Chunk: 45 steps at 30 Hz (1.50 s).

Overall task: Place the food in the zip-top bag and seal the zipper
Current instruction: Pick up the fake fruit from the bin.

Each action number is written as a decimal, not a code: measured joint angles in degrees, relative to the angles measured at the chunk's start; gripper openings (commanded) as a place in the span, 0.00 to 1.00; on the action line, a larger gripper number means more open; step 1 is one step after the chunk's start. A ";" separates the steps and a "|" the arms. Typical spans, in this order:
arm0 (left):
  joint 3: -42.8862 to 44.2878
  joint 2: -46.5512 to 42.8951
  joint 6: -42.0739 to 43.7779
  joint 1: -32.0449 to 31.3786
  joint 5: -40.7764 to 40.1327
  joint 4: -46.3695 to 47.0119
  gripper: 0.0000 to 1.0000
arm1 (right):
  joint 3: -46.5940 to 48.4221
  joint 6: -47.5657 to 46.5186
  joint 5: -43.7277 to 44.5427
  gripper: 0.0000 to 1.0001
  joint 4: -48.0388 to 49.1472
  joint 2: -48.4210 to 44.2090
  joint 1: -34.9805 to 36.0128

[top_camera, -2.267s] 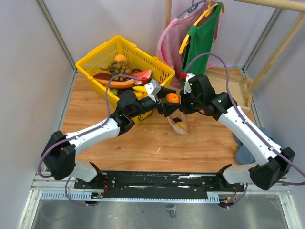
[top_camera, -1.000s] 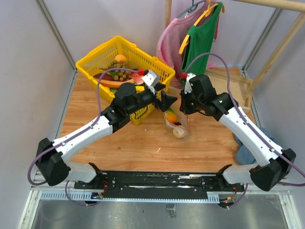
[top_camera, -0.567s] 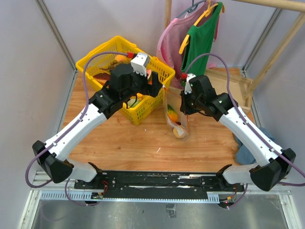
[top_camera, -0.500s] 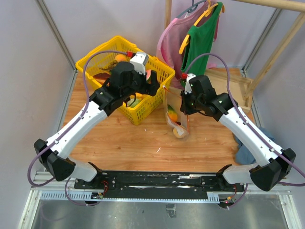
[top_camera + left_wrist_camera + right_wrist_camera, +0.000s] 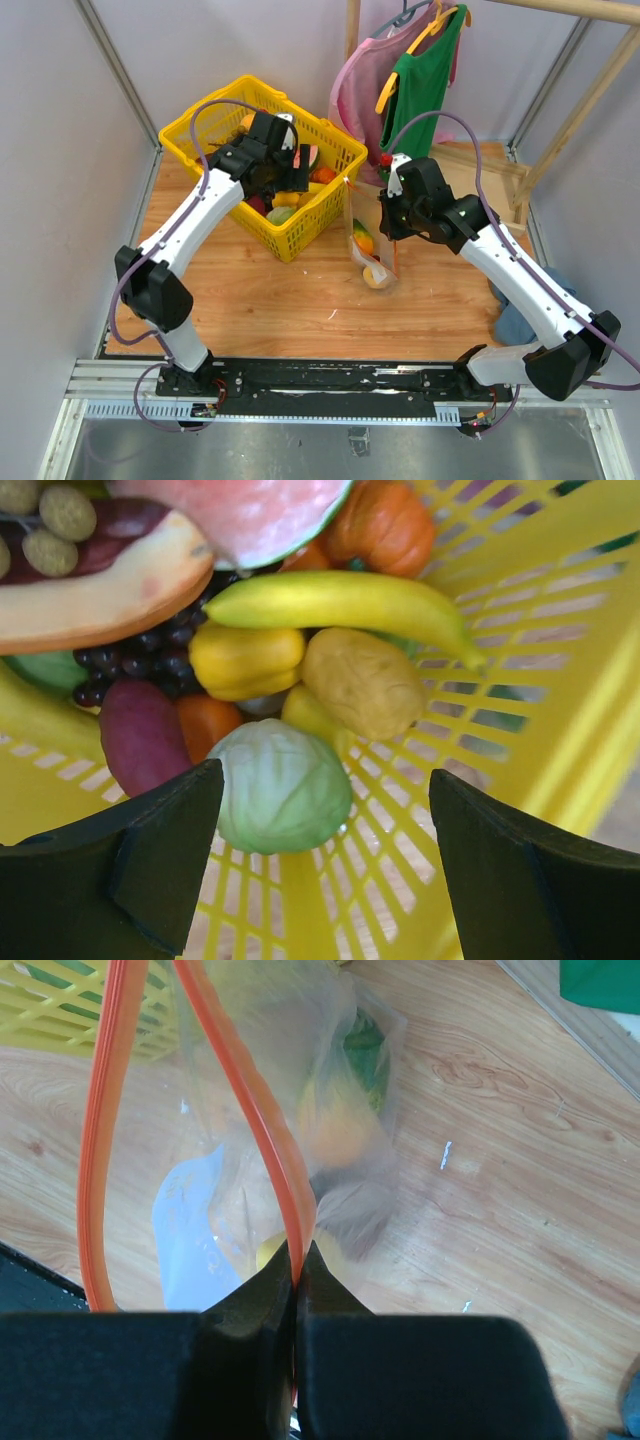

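Note:
My right gripper [image 5: 298,1260] is shut on the red-orange zipper [image 5: 255,1110] of the clear zip-top bag [image 5: 340,1150] and holds its mouth open above the table; it also shows in the top view [image 5: 392,235]. An orange-green fruit [image 5: 363,242] and a yellow one [image 5: 375,277] lie inside the bag [image 5: 368,250]. My left gripper [image 5: 325,855] is open and empty over the yellow basket [image 5: 225,115], just above a green cabbage [image 5: 280,790]. Around it lie a banana [image 5: 340,600], a purple sweet potato [image 5: 138,735] and a tan potato [image 5: 362,682].
The basket also holds grapes, a watermelon slice [image 5: 240,515], a yellow pepper [image 5: 245,660] and a small pumpkin [image 5: 385,525]. Clothes [image 5: 420,80] hang on a wooden rack at the back right. A blue cloth [image 5: 515,320] lies at the table's right edge.
My left arm has dropped the orange-green fruit into the bag, then swung left and back, now over the basket. My right gripper has kept hold of the zipper without moving.

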 measured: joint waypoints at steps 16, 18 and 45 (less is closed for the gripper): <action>3.93 12.37 2.49 2.67 8.24 -5.92 0.85 | -0.02 -1.03 0.63 0.01 0.00 0.00 0.00; 4.20 12.39 3.63 2.86 10.21 -5.11 0.83 | -0.02 -1.05 0.63 0.00 0.00 0.00 0.00; 6.95 23.87 10.10 3.65 20.65 -1.33 0.84 | -0.66 -1.03 0.59 0.01 0.04 0.20 0.00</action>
